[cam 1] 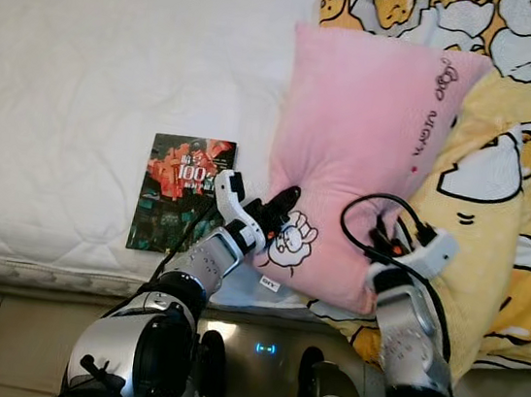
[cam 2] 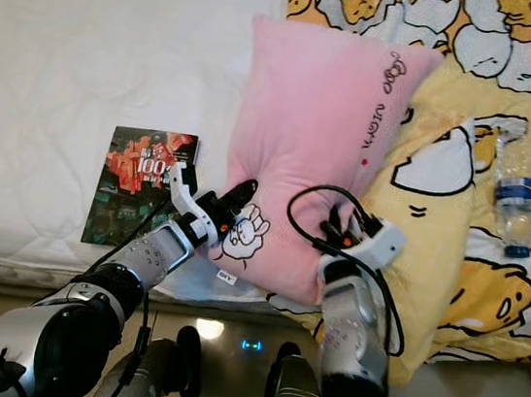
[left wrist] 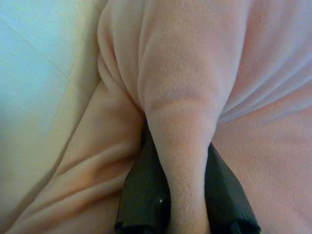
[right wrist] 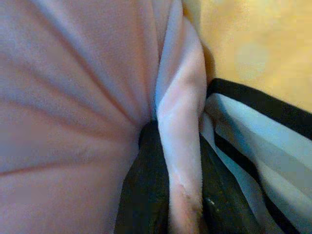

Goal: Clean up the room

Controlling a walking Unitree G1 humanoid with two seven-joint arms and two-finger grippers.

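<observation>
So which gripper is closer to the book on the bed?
Left. The left gripper pinches the pink pillow corner just beside the book; the right gripper grips the pillow's near right corner, by the yellow blanket.

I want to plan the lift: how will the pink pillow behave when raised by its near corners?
The pillow will probably sag between grips: its plush bunches into folds between the left tool and right tool. It looks light and unlikely to slip.
</observation>
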